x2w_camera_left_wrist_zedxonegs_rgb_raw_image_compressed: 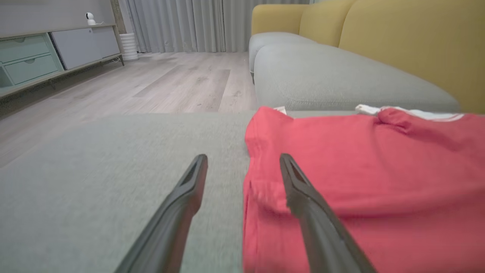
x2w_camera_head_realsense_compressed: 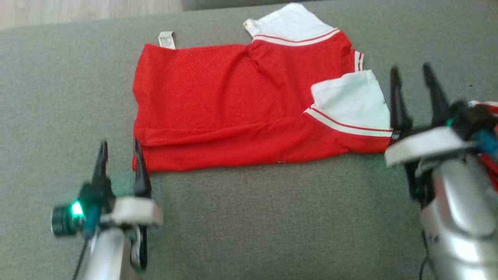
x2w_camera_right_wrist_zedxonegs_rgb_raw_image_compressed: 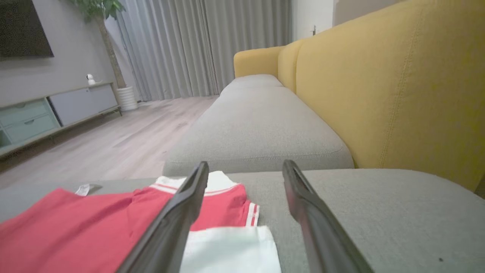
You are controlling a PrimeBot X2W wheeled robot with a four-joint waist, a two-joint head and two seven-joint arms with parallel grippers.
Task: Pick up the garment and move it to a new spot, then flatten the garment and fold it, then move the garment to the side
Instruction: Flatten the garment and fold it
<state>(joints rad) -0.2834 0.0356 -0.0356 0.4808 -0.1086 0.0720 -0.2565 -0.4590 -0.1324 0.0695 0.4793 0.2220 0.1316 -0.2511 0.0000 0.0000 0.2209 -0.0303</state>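
Observation:
The garment (x2w_camera_head_realsense_compressed: 233,105) is a red shirt with white, red-striped sleeves, lying folded and flat on the grey cushion (x2w_camera_head_realsense_compressed: 249,217). My left gripper (x2w_camera_head_realsense_compressed: 120,146) stands open at the garment's near left corner, nothing between its fingers. In the left wrist view the left gripper (x2w_camera_left_wrist_zedxonegs_rgb_raw_image_compressed: 242,161) straddles the garment (x2w_camera_left_wrist_zedxonegs_rgb_raw_image_compressed: 360,182) edge, one finger over the red cloth. My right gripper (x2w_camera_head_realsense_compressed: 412,74) is open just right of the white sleeve, empty. In the right wrist view the right gripper (x2w_camera_right_wrist_zedxonegs_rgb_raw_image_compressed: 246,167) hovers above the garment (x2w_camera_right_wrist_zedxonegs_rgb_raw_image_compressed: 94,220) and its white sleeve (x2w_camera_right_wrist_zedxonegs_rgb_raw_image_compressed: 227,248).
A white label (x2w_camera_head_realsense_compressed: 167,39) sticks out at the garment's far left corner. The yellow sofa back (x2w_camera_right_wrist_zedxonegs_rgb_raw_image_compressed: 398,87) rises on the right. Another grey seat cushion (x2w_camera_right_wrist_zedxonegs_rgb_raw_image_compressed: 257,129) lies beyond. Wooden floor (x2w_camera_left_wrist_zedxonegs_rgb_raw_image_compressed: 151,83) and a low cabinet (x2w_camera_left_wrist_zedxonegs_rgb_raw_image_compressed: 45,53) lie past the cushion's edge.

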